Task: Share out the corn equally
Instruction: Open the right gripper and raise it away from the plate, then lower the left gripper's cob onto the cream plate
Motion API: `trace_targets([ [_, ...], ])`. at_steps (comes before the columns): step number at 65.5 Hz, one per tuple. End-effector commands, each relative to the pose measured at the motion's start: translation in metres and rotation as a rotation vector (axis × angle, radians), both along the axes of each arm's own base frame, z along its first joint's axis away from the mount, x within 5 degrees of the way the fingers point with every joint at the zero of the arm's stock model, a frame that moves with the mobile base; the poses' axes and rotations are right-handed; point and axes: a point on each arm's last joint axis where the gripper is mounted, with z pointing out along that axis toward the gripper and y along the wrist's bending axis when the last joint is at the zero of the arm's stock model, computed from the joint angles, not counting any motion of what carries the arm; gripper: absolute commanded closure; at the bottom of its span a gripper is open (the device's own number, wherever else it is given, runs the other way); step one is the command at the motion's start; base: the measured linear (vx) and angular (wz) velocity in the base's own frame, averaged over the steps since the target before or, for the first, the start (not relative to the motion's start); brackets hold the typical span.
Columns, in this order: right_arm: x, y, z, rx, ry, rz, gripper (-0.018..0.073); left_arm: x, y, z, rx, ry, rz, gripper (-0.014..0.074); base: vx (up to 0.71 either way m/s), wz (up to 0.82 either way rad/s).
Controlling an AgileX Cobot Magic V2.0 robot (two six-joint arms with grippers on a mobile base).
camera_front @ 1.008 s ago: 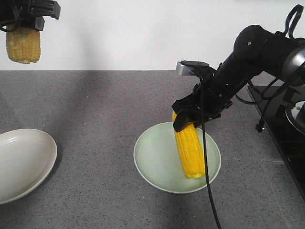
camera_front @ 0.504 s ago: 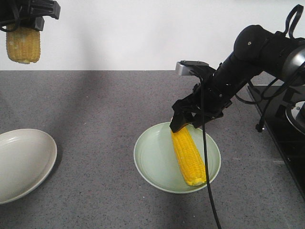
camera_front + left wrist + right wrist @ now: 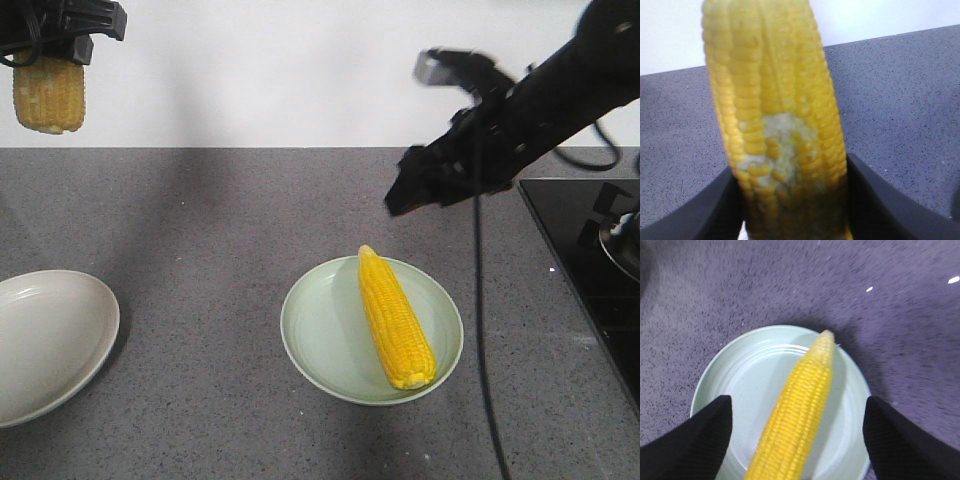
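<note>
Front-facing view: speckled grey countertop [image 3: 220,250] below plain white wall [image 3: 280,70].

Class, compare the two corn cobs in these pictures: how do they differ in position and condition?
The plated cob lies flat in the green plate, free of any gripper; the held cob hangs upright, clamped in the left gripper. The held cob shows a pale damaged patch; the plated cob looks intact. Both are yellow and husked.

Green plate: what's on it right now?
One corn cob lies across the green plate, pointed tip toward the back rim. The plate surface under the cob is hidden. The right gripper hangs open above, touching nothing.
</note>
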Motion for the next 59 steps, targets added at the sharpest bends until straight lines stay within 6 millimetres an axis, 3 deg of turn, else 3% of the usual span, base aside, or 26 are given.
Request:
trace_targets([
  [1,-0.019,-0.017,0.049,0.033,-0.165,-0.042,0.0032,-0.013,0.006,0.022,-0.018,-0.098,0.007,0.0485,0.0,0.0],
  [11,-0.042,-0.042,0.081,0.023,-0.263,-0.109,0.0032,-0.013,0.006,0.022,-0.018,-0.098,0.007,0.0485,0.0,0.0],
  [27,-0.079,-0.068,0.115,0.011,-0.365,-0.182,0.0032,-0.013,0.006,0.022,-0.019,-0.099,0.006,0.0485,0.0,0.0],
  [41,-0.096,-0.076,0.124,-0.052,-0.379,-0.217,0.0032,-0.013,0.005,0.023,-0.027,-0.107,0.0,0.0485,0.0,0.0],
  [59,-0.097,-0.077,0.124,-0.052,-0.379,-0.221,0.0032,-0.013,0.006,0.02,-0.022,-0.084,0.005,0.0485,0.0,0.0],
])
